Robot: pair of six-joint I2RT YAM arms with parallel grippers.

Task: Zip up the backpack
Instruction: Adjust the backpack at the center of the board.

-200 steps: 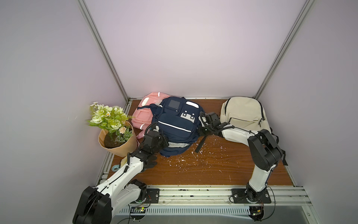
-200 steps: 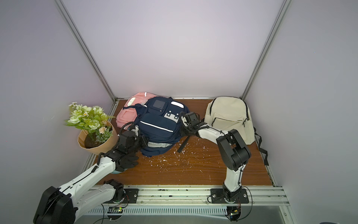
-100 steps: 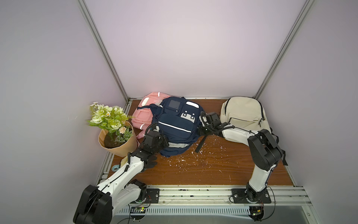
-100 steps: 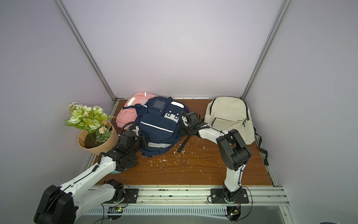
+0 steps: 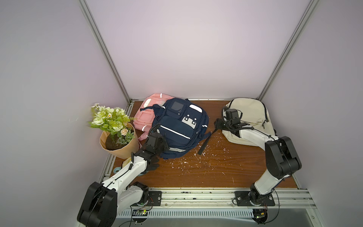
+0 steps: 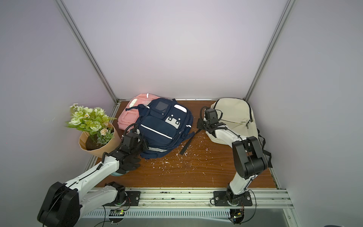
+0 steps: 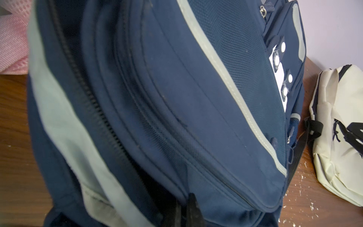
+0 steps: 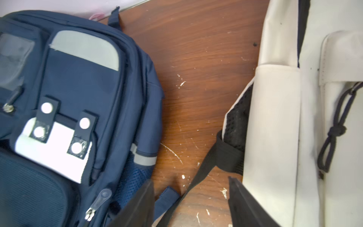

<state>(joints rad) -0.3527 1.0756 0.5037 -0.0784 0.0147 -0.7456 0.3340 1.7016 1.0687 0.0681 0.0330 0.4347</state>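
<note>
The navy backpack (image 5: 177,127) lies face up on the tabletop (image 5: 216,173), toward 11 o'clock from its middle. At the bag's 7 o'clock corner the left end effector (image 7: 182,204) is clenched on the bottom edge, its fingers pressed together on the fabric. At the bag's 3 o'clock the right end effector (image 8: 190,179) hangs released, fingers spread over bare wood and a black strap (image 8: 205,170), gripping nothing. A cream backpack (image 5: 249,118) lies farther toward 3 o'clock, partly under the right arm. A pink backpack (image 5: 151,110) peeks out at 10 o'clock, partly beneath the navy one. A potted bouquet (image 5: 115,135) stands at 9 o'clock.
</note>
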